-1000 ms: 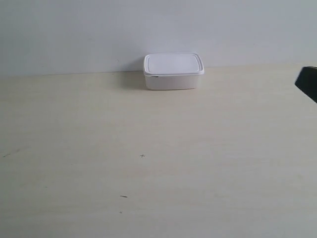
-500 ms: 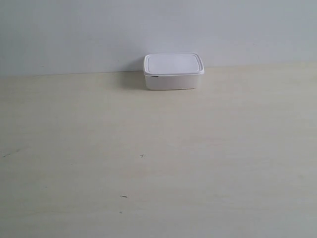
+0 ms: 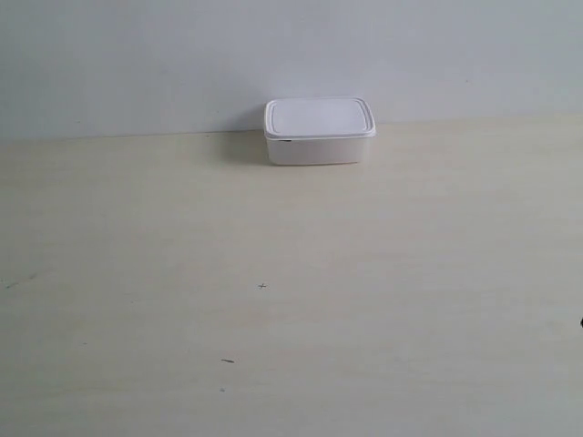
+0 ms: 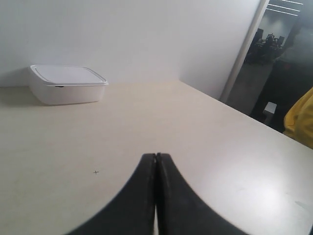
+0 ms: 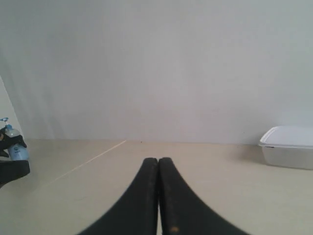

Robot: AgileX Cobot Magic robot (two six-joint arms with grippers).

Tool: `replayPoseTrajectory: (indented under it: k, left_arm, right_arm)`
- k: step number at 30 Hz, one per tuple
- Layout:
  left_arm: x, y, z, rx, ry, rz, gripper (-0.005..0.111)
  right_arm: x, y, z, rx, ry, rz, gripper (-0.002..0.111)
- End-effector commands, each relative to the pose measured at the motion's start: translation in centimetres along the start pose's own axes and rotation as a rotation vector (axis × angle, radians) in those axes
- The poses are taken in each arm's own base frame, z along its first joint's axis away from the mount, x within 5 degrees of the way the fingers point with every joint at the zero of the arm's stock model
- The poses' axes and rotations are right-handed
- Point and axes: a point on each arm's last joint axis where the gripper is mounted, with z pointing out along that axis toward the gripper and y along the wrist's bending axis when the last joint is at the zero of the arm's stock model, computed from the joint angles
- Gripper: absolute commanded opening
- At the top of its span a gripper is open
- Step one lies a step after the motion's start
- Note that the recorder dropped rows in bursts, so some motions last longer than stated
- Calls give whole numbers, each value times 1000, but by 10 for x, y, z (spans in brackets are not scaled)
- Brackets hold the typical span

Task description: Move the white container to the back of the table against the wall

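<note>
Exterior view: a white container, lid on, sits upright at the back of the table, its rear side at the foot of the wall. Whether it actually touches the wall cannot be told. The lid is flat with a raised rim, and a faint shadow falls on the table beside the box. The pale wood-grain table spreads wide toward the camera, marked by a few tiny dark specks.

Left wrist view: the left gripper has its two black fingers pressed together with no gap, holding nothing. It hangs well above the table. The container lies ahead of it and off to one side, well apart. To the gripper's other side the table ends; past that edge are a dark room and a yellow patch, too blurred to identify.

Right wrist view: the right gripper is likewise closed tight and empty, well above the table. The container lies ahead of it and off to one side, well apart, near the wall. On the gripper's other side, past the table edge, stands a small bottle with a blue top.
</note>
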Motion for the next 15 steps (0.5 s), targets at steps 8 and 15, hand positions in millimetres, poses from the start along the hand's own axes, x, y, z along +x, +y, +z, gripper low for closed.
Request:
replayPoseTrajectory:
  k: [8, 15]
  left_arm:
    - [0, 0, 0, 4, -3, 7, 0]
    - [-3, -1, -5, 15, -52, 6, 0]
  right_arm:
    - [5, 1, 0, -8, 37, 106, 0]
    - [5, 1, 0, -8, 37, 106, 0]
